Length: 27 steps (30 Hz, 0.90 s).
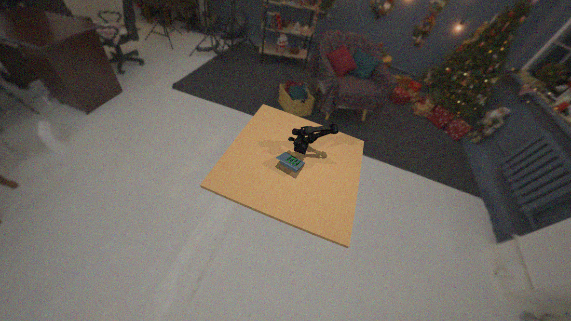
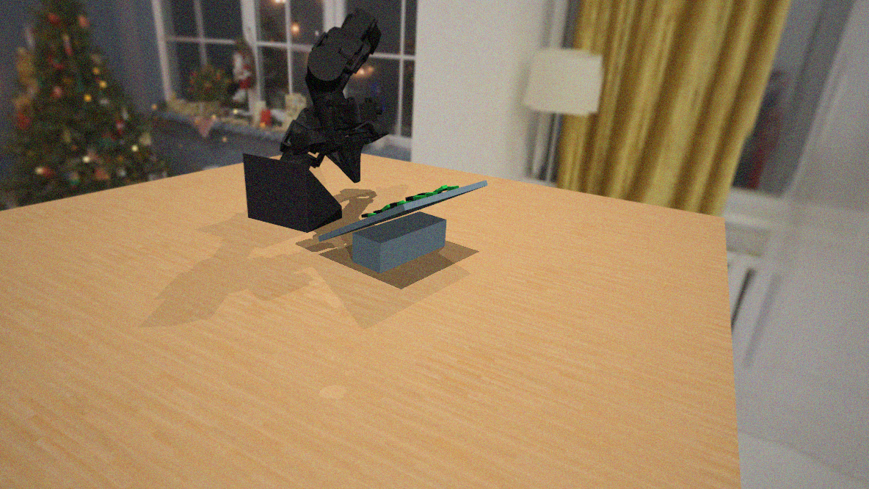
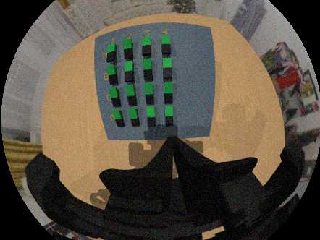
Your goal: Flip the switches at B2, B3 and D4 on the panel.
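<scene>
The blue switch panel (image 1: pixel 283 157) (image 2: pixel 462 189) (image 3: pixel 192 81) lies tilted on a grey-blue block (image 2: pixel 395 243), its near edge low. It carries a four-by-four grid of rocker switches (image 1: pixel 294 160) (image 2: pixel 419 196) (image 3: pixel 140 85), each with a green half and a black half. I cannot tell which ends are raised. In the wrist view B2 (image 3: pixel 128 70), B3 (image 3: pixel 147 69) and D4 (image 3: pixel 169 116) are all uncovered. My gripper (image 1: pixel 301 150) (image 2: pixel 354 178) (image 3: pixel 171 139) is shut and empty. It hangs above the panel's near edge, clear of the switches.
The panel and the arm's black base (image 2: pixel 285 191) stand on a wooden table (image 1: pixel 259 191) (image 2: pixel 243 365) (image 3: pixel 72 105). Around the table are white floor, a dark rug, an armchair and a Christmas tree, all far off.
</scene>
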Each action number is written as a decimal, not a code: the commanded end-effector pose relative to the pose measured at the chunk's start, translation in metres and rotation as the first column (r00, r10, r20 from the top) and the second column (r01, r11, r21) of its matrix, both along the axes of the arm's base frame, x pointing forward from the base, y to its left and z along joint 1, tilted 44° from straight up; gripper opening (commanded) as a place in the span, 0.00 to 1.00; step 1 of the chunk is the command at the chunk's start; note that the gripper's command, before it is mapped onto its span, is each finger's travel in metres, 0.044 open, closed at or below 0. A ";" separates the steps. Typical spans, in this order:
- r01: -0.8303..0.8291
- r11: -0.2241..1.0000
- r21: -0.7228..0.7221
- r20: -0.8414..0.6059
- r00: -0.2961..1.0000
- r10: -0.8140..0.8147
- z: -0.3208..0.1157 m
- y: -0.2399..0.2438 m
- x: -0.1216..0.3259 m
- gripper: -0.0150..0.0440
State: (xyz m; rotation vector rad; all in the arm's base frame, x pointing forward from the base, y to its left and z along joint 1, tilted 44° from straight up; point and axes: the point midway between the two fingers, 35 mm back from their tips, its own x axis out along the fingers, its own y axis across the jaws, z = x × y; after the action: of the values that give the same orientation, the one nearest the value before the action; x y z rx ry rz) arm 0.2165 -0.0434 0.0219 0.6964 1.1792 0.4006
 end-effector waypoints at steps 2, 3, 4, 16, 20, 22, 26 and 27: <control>0.001 1.000 -0.014 0.024 1.000 -0.001 -0.014 0.010 0.002 0.25; 0.006 1.000 -0.013 0.030 1.000 -0.005 -0.021 0.017 0.005 0.25; 0.008 1.000 -0.012 0.034 0.999 -0.008 -0.025 0.021 0.007 0.25; 0.009 1.000 -0.010 0.036 0.999 -0.009 -0.033 0.029 0.011 0.25; 0.009 1.000 -0.010 0.036 0.999 -0.009 -0.037 0.032 0.013 0.25; 0.009 1.000 -0.010 0.036 0.999 -0.009 -0.039 0.034 0.014 0.25; 0.009 1.000 -0.010 0.036 0.999 -0.009 -0.042 0.037 0.016 0.25; 0.009 1.000 -0.010 0.036 0.999 -0.009 -0.042 0.037 0.016 0.25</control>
State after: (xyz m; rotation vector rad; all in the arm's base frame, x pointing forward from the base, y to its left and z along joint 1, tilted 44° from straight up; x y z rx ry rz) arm 0.2331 -0.0089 -0.0185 0.6729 1.1405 0.3975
